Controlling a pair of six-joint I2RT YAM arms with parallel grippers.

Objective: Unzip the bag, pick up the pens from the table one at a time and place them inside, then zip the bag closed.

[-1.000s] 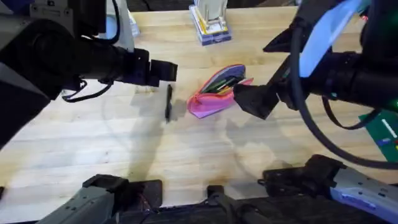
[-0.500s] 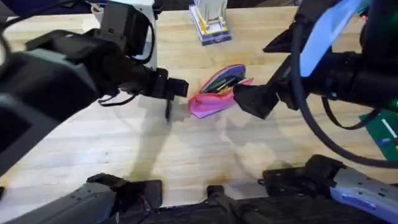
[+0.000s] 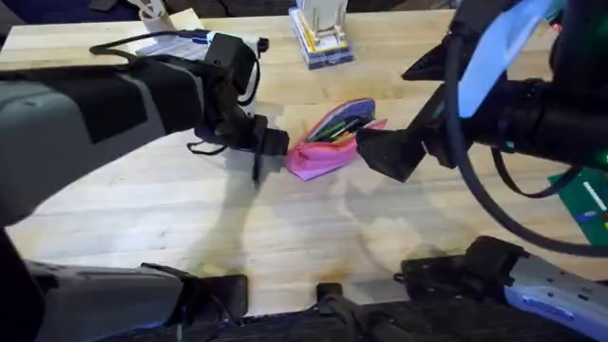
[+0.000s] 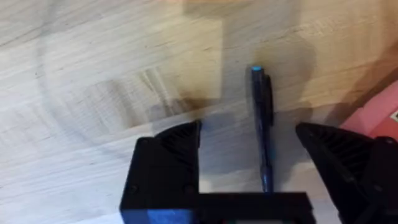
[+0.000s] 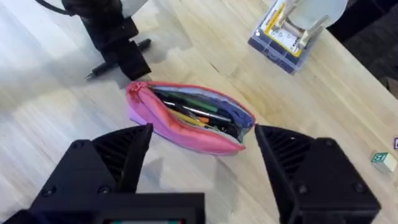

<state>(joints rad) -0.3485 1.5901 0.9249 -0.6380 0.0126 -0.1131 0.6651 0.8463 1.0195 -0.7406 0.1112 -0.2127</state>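
Black pen (image 4: 262, 124) between wide-open left jaws

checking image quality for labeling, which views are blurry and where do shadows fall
Overhead: the left arm looms large and soft-edged, its shadow across the table. Left wrist: wood grain smeared, black pen fairly crisp. Right wrist: bag sharp, fingers soft.

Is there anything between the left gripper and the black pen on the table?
Nothing visible. The left gripper is open right over the black pen, which lies bare on the table between its fingers. The bag sits just beside it, unzipped, not in the way.
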